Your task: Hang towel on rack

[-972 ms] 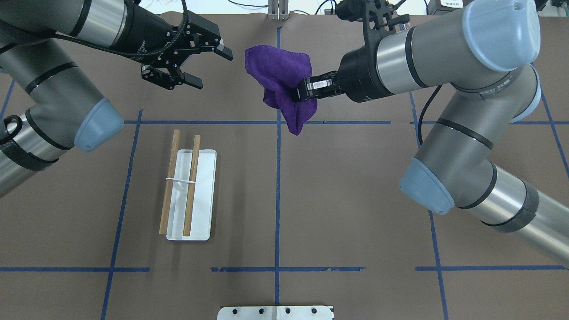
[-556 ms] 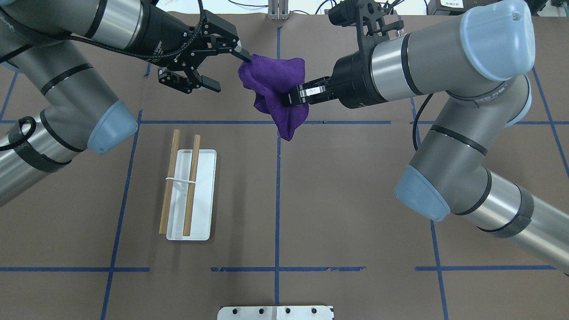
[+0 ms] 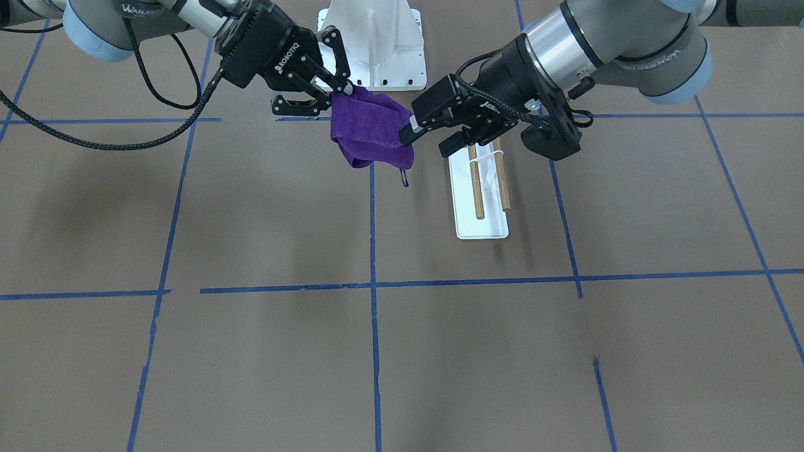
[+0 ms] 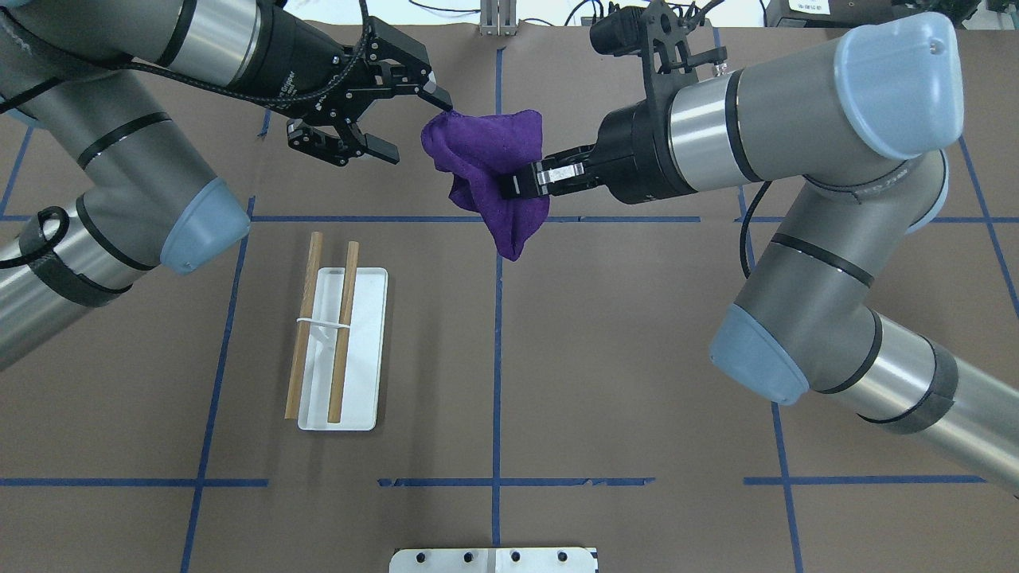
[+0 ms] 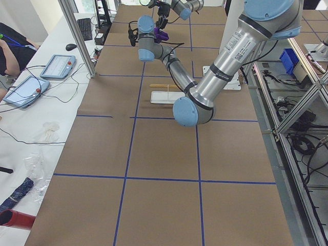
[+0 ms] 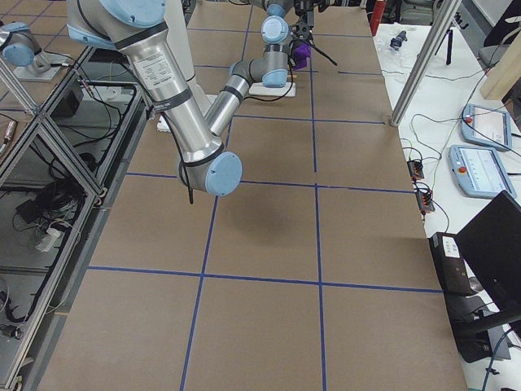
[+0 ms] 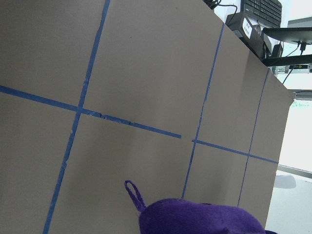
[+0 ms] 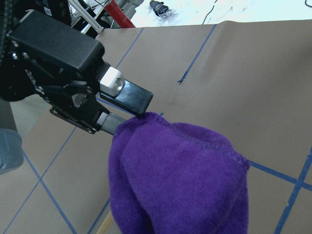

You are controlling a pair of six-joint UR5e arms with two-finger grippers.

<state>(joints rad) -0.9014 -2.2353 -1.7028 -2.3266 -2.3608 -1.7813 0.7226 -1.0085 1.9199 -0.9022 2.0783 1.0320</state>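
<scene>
White-based rack with two wooden bars [image 4: 362, 374] lies on the brown surface [image 4: 119, 358], well apart from both tools. Left tool [image 4: 415, 131]: jaws wide open, empty, one fingertip [image 4: 438, 99] just touching a corner of the purple terry-cloth towel [image 4: 486, 151]. Risk: closing there probably nips only hem or nothing, and the corner slips. Towel hangs bunched between the tools, off the surface, loop [image 3: 404, 177] dangling. Right tool [image 4: 516, 186] is clamped on a fold.

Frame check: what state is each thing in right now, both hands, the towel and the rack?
towel: bunched, held up off the table, not on the rack.
right hand: shut on the towel.
left hand: open, one finger at the towel's edge.
rack: on the table, nothing hung on it.
</scene>
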